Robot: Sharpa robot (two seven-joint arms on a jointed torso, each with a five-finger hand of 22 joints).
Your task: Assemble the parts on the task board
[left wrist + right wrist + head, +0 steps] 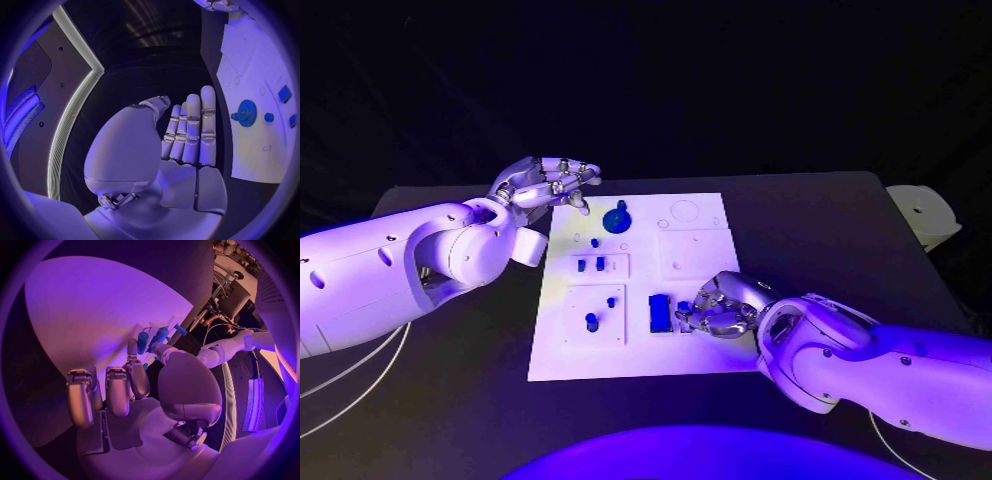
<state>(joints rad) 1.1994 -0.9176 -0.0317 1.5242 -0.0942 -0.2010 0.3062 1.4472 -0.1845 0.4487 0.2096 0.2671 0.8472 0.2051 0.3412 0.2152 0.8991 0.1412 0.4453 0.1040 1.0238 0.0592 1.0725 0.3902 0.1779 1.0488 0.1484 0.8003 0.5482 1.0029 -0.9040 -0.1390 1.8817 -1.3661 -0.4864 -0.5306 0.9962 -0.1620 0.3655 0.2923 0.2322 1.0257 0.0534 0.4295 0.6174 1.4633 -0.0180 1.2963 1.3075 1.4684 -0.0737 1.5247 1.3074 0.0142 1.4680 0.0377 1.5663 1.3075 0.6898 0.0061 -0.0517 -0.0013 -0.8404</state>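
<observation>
Blue block point(659, 313) lies lengthwise on the board point(704, 355); right hand point(720, 305) curled beside it, grip unclear; left hand point(545, 182) open.

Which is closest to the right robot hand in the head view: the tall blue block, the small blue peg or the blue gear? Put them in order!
From the right robot hand:
1. Tall blue block, right beside it, toward the board's near edge.
2. Small blue peg, farther across, near the board's left side.
3. Blue gear, at the far end, near the left robot hand.

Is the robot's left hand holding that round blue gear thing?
No, the left hand is empty with fingers straight in the left wrist view, and the blue gear lies apart from it on the white task board.
</observation>
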